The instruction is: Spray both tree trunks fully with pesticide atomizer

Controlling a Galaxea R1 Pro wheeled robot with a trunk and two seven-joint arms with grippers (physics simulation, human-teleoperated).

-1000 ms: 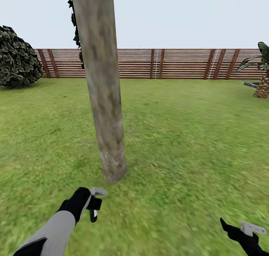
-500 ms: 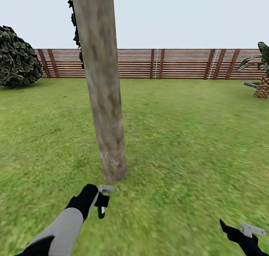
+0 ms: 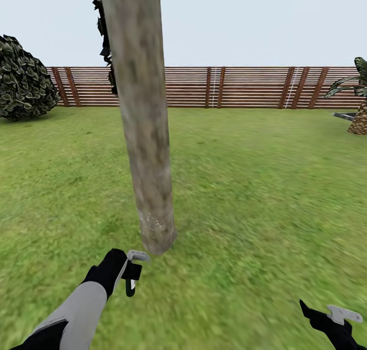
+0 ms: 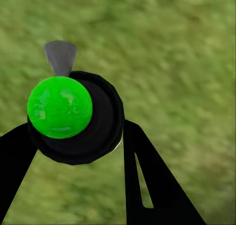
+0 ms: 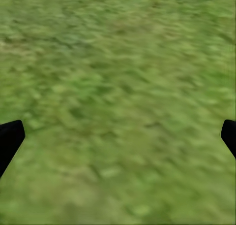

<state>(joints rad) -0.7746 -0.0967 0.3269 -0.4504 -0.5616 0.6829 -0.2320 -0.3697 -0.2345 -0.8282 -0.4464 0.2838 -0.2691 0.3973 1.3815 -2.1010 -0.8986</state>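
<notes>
A round dark bush (image 3: 24, 79) is sitting at the upper left of the head view, in front of the brown slatted fence (image 3: 244, 87) that is running across the frame behind the lawn (image 3: 265, 186). Left of centre, the thick mottled tree trunk (image 3: 145, 135) is rising from the grass and leaving the frame at the top, with a few tiny whitish specks of pesticide (image 3: 153, 221) showing on its bark just above the base. At the lower left, the left gripper (image 3: 131, 274) is hovering near the foot of the trunk, its fingers closed around the pesticide atomizer (image 3: 130, 284), a small black bottle with a white mark that is hanging downward between them. In the left wrist view the atomizer (image 4: 81, 119) is appearing as a round black body with a bright green cap, pinched between the two dark fingers (image 4: 147, 185) over the grass. At the lower right corner of the head view, the right gripper (image 3: 340, 317) is resting low over the lawn; in the right wrist view its fingertips (image 5: 11, 139) are sitting wide apart at the frame edges with nothing between them. A palm-like plant (image 3: 359, 100) is standing at the far right edge
</notes>
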